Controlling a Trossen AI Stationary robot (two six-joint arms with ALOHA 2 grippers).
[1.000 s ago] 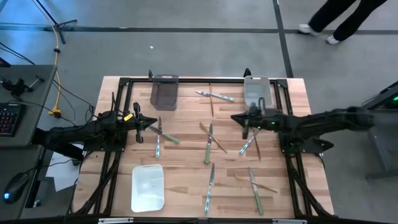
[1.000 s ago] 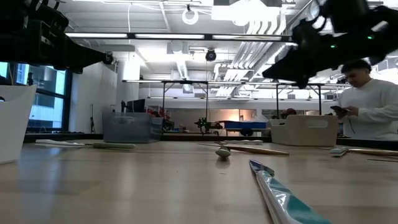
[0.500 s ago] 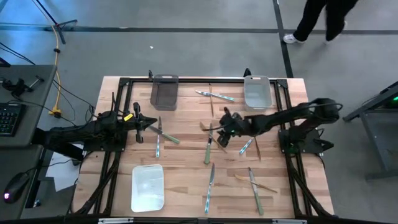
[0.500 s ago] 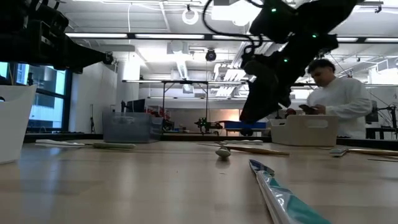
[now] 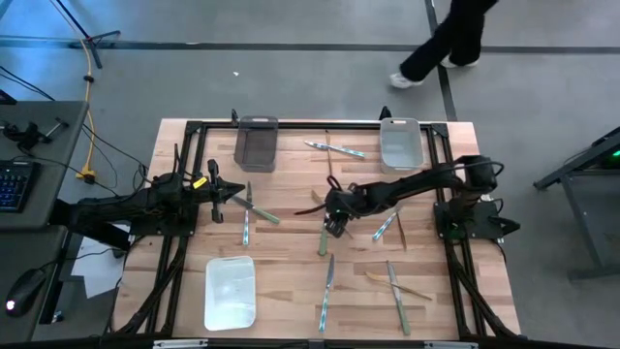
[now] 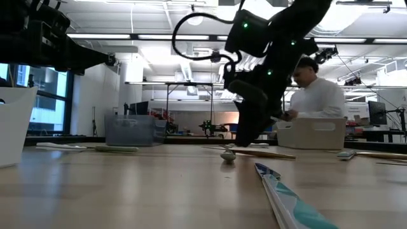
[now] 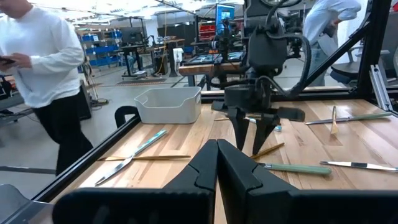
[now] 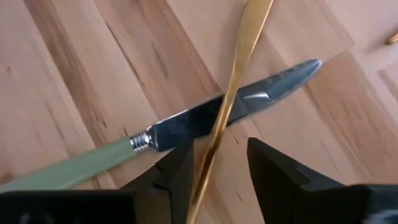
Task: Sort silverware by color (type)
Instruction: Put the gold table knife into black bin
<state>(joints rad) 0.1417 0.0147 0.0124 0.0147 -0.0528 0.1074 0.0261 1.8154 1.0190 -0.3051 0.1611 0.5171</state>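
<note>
The right gripper [image 8: 217, 171], fingers spread, hangs directly over a brown utensil [image 8: 233, 93] lying crosswise atop a green-handled knife [image 8: 205, 127] near the table [image 5: 291, 247] centre. The stick's long axis runs between the fingers. The left gripper [image 7: 217, 165], pressed together, waits farther off.

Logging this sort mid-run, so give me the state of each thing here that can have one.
Right tool: open, straddling the gold utensil.
Left tool: shut, empty, waiting at the table's left.
Gold utensil: lying across the knife.
Green-handled knife: flat on the table.
Dark bin: contents unclear.
</note>
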